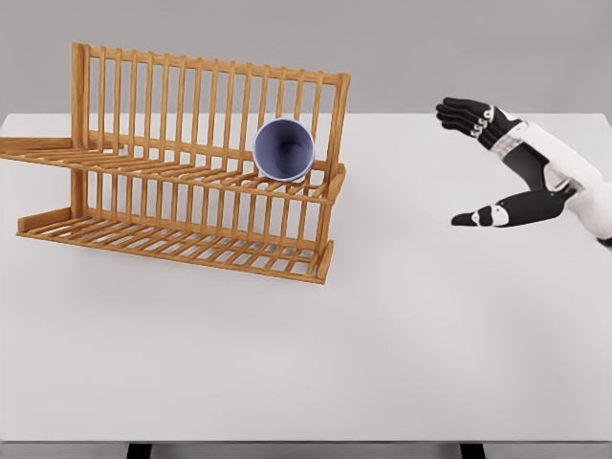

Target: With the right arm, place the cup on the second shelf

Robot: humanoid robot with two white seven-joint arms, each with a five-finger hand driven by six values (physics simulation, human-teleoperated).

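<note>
**Right hand open and empty, cup lying on the upper shelf of the rack**

The right hand [497,167] hangs above the right side of the tabletop [402,335], its dark fingers [457,112] stretched out toward the left and its thumb splayed below them, holding nothing. The white forearm behind it runs in from the right edge of the picture. The left arm does not show.

The cup [284,150] is well apart from the hand, off to its left and at about the same height in the view. It lies on its side on the upper of the 2 shelves of the dish rack [182,182], near that shelf's right end, with its round mouth turned toward the camera and its back against the upright slats. It is a smooth, plain cup, bluish-lavender inside with a paler rim.

The rack is made of warm orange-brown wood: thin parallel slats form 2 sloping shelves and a tall back panel, joined by thicker rails at the edges. It stands on the left half of the tabletop, which is a flat, matte, pale grey-white surface with a grey wall behind it.
</note>
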